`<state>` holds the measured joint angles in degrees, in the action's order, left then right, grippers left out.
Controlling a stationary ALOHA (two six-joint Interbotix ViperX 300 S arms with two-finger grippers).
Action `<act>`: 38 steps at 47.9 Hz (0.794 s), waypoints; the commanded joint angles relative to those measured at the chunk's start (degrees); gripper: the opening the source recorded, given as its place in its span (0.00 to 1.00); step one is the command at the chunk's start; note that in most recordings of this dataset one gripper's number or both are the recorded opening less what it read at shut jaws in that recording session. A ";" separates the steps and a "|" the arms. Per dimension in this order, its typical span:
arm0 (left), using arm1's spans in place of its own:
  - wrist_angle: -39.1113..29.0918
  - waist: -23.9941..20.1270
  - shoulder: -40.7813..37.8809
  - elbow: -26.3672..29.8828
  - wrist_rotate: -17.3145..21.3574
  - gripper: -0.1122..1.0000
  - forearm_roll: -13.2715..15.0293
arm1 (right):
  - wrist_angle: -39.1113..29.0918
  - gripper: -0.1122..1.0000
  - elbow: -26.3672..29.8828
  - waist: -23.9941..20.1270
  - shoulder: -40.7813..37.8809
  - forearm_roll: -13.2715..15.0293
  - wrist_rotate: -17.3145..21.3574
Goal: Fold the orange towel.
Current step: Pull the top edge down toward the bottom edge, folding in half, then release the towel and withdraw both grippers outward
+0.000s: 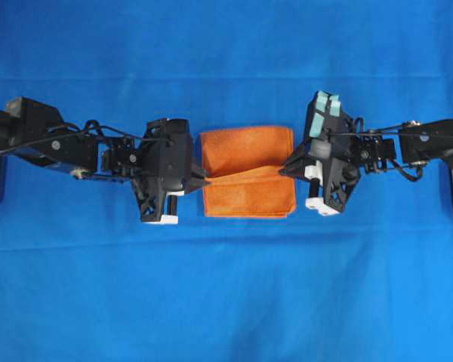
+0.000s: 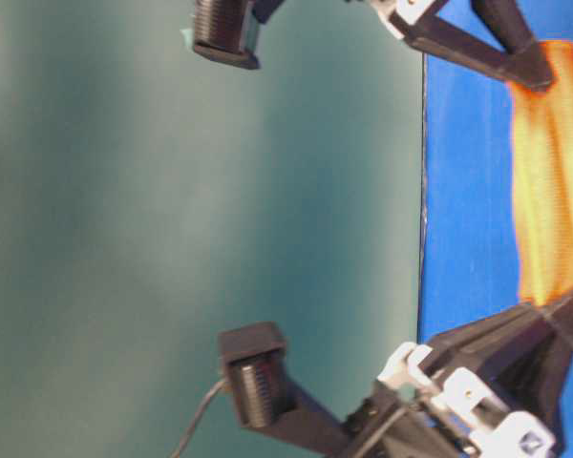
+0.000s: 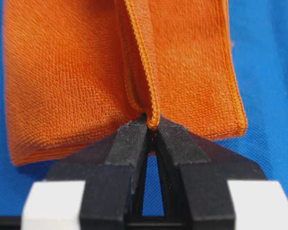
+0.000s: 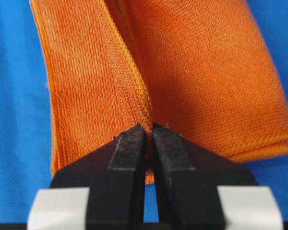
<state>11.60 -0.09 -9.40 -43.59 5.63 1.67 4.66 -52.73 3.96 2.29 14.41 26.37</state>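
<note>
The orange towel (image 1: 248, 171) lies folded in the middle of the blue table cloth (image 1: 226, 286), with a raised ridge running across it between my two grippers. My left gripper (image 1: 204, 182) is shut on the hemmed edge at the towel's left side; in the left wrist view the hem (image 3: 151, 103) is pinched between the black fingertips (image 3: 134, 136). My right gripper (image 1: 285, 169) is shut on the towel's right edge; in the right wrist view the fingertips (image 4: 165, 136) clamp the hem of the towel (image 4: 192, 72). The table-level view shows the towel (image 2: 552, 172) stretched between both grippers.
The blue table cloth covers the whole table. The black arm of the left robot (image 1: 38, 136) and that of the right robot (image 1: 430, 143) reach in from the sides. The table's edge (image 2: 424, 191) shows in the table-level view.
</note>
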 commanded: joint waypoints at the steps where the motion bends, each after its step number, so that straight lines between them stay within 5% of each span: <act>1: 1.14 0.18 -0.35 0.44 -0.44 0.13 0.09 | 0.62 0.13 0.44 -0.18 -0.44 -0.97 -0.09; 12: 2.02 0.18 -0.79 0.62 -0.88 0.13 0.09 | 1.85 0.13 0.70 -0.26 -1.93 -2.55 -0.09; 17: 2.29 0.18 -0.79 0.88 -0.88 0.23 0.18 | 1.85 0.14 0.97 -0.44 -1.93 -2.72 -0.09; 28: -0.44 0.26 2.20 0.88 -0.09 0.73 0.09 | -0.53 0.67 2.55 -2.90 -0.44 -2.55 -0.26; 38: -8.53 0.26 10.99 0.09 0.18 0.71 0.09 | -6.94 0.63 3.78 -4.57 7.03 -2.20 -0.97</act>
<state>5.63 0.00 -3.52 -43.59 5.71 1.76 -0.53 -50.27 -0.09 5.19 11.95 25.58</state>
